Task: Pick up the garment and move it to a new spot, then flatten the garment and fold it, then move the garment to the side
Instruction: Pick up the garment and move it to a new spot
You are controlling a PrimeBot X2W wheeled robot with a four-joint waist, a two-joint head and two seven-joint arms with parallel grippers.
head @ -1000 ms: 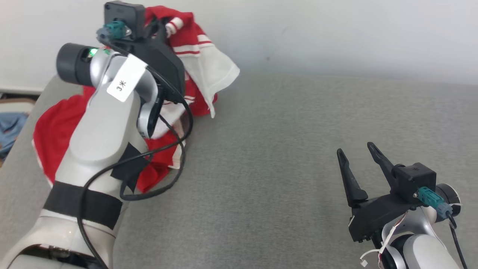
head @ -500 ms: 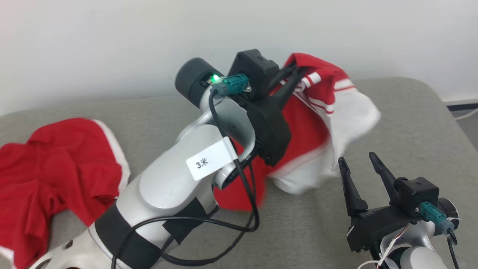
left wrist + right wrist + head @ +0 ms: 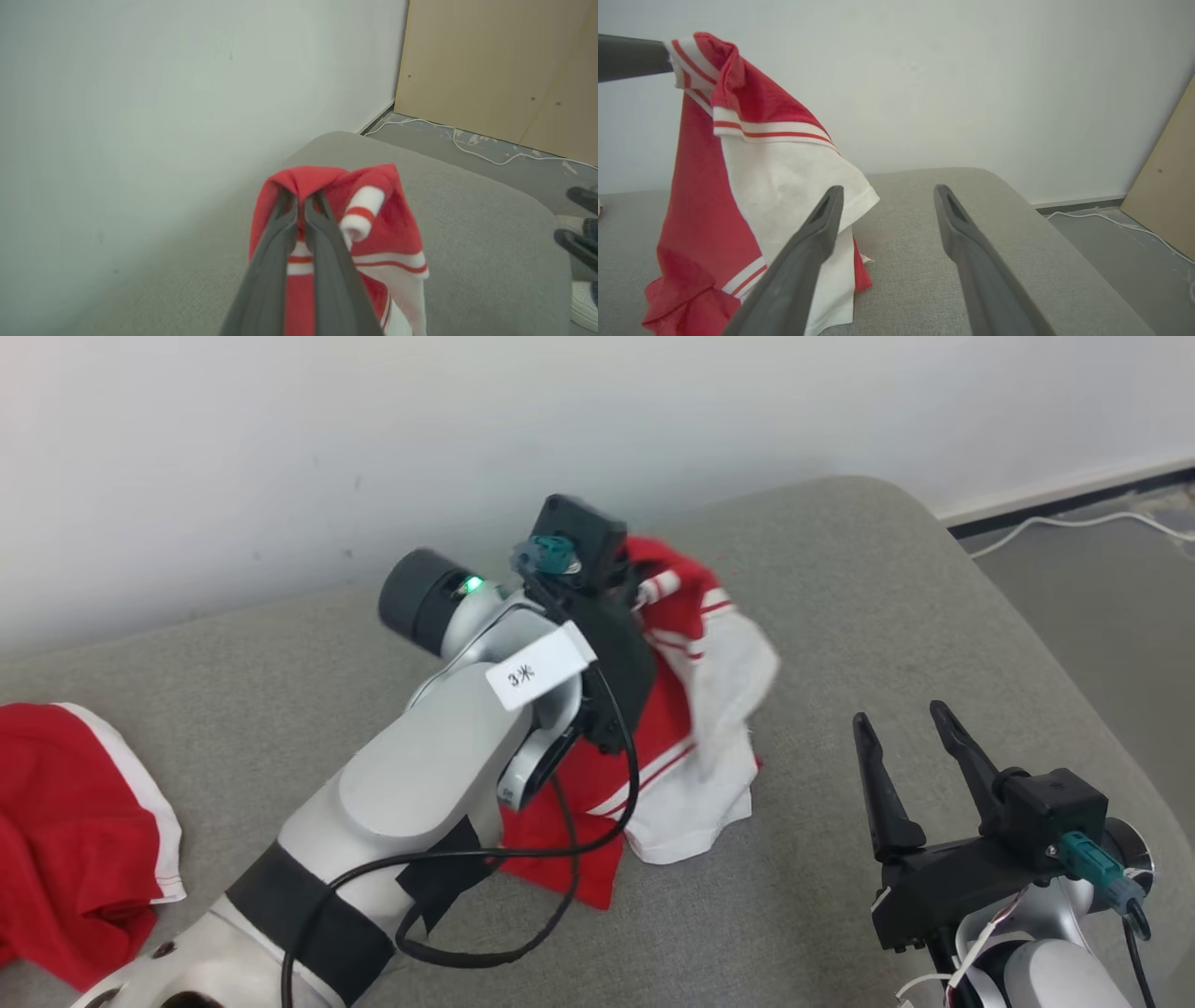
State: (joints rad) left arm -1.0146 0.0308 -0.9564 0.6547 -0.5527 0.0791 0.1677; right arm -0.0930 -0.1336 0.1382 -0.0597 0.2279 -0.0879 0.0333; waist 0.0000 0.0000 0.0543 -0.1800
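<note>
Left claw (image 3: 302, 198) clenched on a bunched fold at the top of the red-and-white garment (image 3: 719, 681), which hangs near the centre of the head view, its lower hem crumpled on the grey cushion (image 3: 840, 569); right claw (image 3: 898, 714) released, idle at 4 o'clock; a second red garment (image 3: 65, 803) lies at 8 o'clock, well apart. For a clean set-down, lower slowly while drawing toward 6 o'clock, so the cloth trails out flat rather than piling; let go only once the fold rests on the cushion
</note>
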